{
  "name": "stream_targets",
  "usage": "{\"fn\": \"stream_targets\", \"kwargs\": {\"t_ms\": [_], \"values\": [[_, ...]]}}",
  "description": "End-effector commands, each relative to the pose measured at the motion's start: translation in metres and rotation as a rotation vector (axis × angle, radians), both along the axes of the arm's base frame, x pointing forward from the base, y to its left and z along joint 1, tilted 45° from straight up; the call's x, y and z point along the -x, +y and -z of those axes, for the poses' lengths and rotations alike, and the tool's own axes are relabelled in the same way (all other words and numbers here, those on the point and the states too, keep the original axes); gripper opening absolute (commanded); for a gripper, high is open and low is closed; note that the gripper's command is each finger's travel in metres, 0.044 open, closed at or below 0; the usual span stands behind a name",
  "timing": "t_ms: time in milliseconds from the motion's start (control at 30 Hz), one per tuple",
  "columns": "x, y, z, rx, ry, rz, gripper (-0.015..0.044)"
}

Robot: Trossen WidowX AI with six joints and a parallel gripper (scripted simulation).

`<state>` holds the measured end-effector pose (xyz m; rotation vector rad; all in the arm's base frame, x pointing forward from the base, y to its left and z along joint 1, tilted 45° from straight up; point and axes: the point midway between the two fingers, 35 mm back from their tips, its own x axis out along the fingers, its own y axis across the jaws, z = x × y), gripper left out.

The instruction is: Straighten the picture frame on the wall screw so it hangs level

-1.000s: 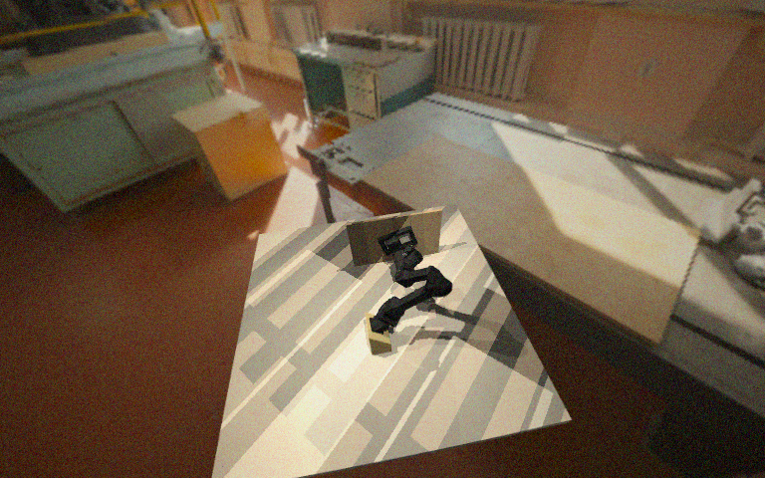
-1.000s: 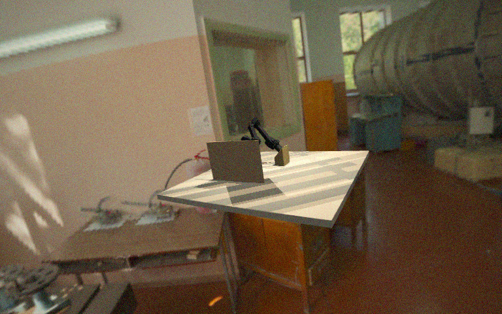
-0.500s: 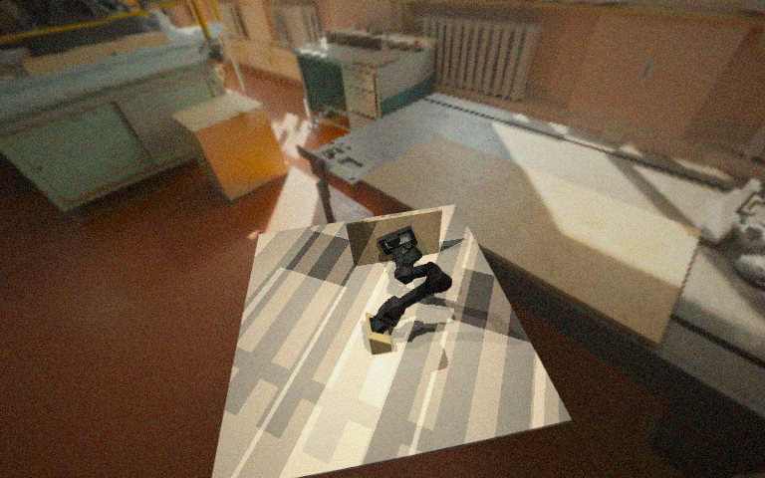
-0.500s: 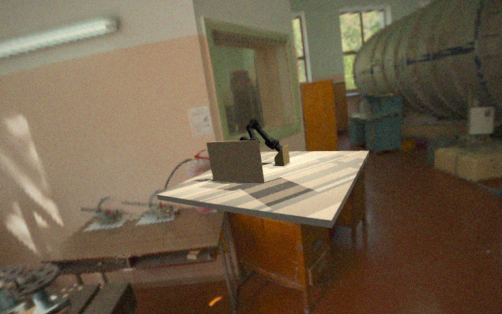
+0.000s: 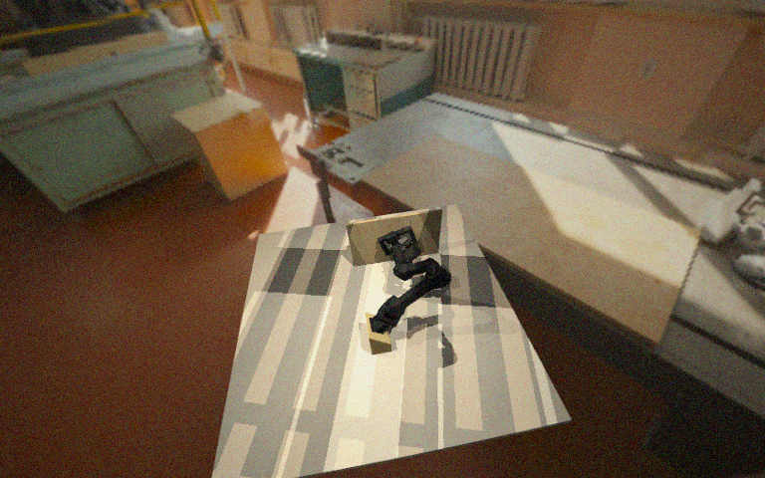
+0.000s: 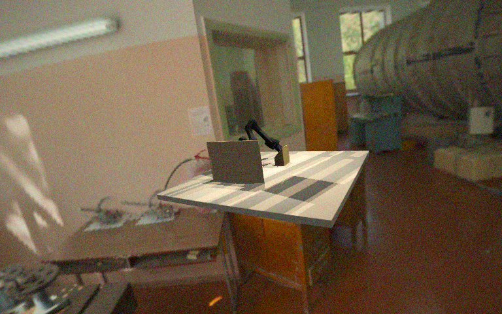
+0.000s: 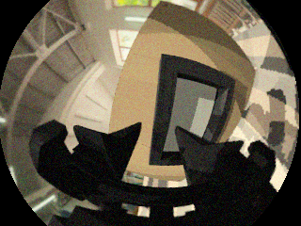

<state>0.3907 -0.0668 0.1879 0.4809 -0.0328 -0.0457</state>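
Note:
The picture frame [image 5: 398,231] [image 7: 162,105], black around a grey picture, is on the front of the upright tan wall board [image 5: 364,248] [image 6: 234,161] [image 7: 138,89]. In the top view its top edge slopes more steeply than the board's, its right side higher. My gripper [image 5: 401,246] [image 7: 158,127] is open and in front of the frame's lower part. In the wrist view its fingertips appear on either side of the frame's left bar, the right finger overlapping the lower picture; contact cannot be told. Screw and notched strip are hidden. The board hides frame and gripper in the exterior view.
The board stands near one edge of the striped table [image 5: 270,360] [image 6: 314,218]. The arm [image 5: 419,287] [image 6: 264,137] reaches from a small tan block [image 5: 381,345] [image 6: 284,157] and bends over the table. Its shadow falls beside it.

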Motion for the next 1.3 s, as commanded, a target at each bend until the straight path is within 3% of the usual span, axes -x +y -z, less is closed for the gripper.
{"fn": "stream_targets", "kwargs": {"t_ms": [0, 1000, 1200, 1267], "values": [[-0.0015, -0.0006, -0.0001, -0.002, -0.002, 0.004, 0.026], [-0.0017, -0.0009, -0.0004, -0.002, -0.002, 0.004, 0.026], [-0.0017, -0.0009, -0.0004, -0.002, -0.002, 0.004, 0.0103], [-0.0017, -0.0009, -0.0004, -0.002, -0.002, 0.004, 0.0089]]}}
